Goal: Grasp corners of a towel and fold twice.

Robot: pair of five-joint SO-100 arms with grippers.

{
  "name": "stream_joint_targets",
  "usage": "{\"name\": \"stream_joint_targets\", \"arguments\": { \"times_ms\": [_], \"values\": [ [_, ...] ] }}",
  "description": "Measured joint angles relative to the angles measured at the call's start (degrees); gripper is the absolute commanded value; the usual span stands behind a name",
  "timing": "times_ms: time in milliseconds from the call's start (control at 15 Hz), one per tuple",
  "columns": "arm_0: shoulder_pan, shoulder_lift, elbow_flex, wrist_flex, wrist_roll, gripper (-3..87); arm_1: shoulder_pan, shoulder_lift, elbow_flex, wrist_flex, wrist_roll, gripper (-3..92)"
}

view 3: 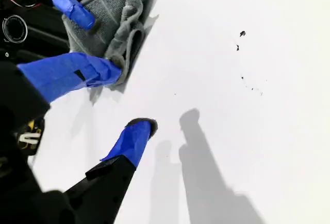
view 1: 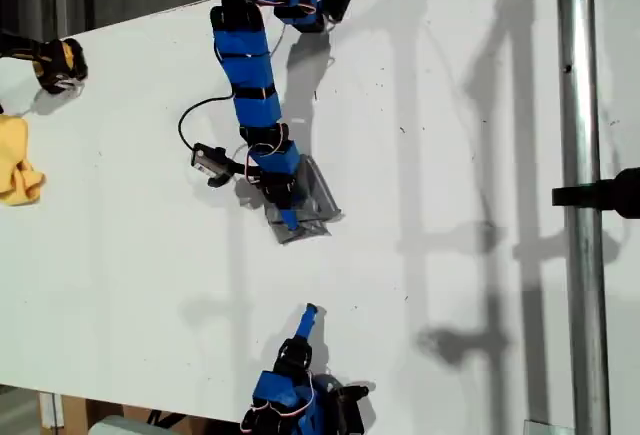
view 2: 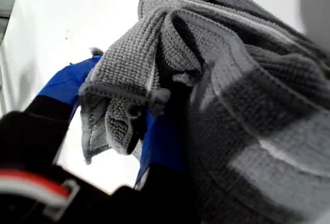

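Taking the towel [view 1: 310,203] as the landmark, it lies bunched in a small grey heap on the white worktop [view 1: 450,205], near the middle of the exterior view.

Far off toward the exterior view's left edge from the towel, a small yellow cloth [view 1: 18,163] sits crumpled on the worktop, with a black and yellow object [view 1: 58,61] above it in that view.

Just beside the towel, toward the exterior view's left, a small grey box on a black cable [view 1: 208,159] is fixed to my first arm.

My first hand [view 1: 289,221] lies right on the towel, its arm reaching down from the exterior view's top. In the first wrist view its blue tips are parted around a thick fold of the striped knit [view 2: 216,80], which is draped over and between them.

Below the towel in the exterior view, apart from it, my second hand [view 1: 310,312] points up toward it. The second wrist view shows its two blue fingers [view 3: 131,141] spread, with nothing between them, and the towel [view 3: 111,13] just beyond the upper fingertip.
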Motion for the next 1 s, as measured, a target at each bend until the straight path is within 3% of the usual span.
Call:
{"name": "stream_joint_targets", "arguments": {
  "times_ms": [333,600,733,1000],
  "values": [
    [0.0,0.0,0.0,0.0,0.0,18.9,6.5,17.93,-0.35,14.85,-5.98,21.1],
    [0.0,0.0,0.0,0.0,0.0,18.8,8.44,29.53,4.48,18.54,-7.73,20.9],
    [0.0,0.0,0.0,0.0,0.0,17.5,9.84,42.71,14.41,18.46,-7.73,1.8],
    [0.0,0.0,0.7,-2.55,-1.05,14.2,9.32,74.0,37.44,21.18,-4.66,0.7]
  ]
}}
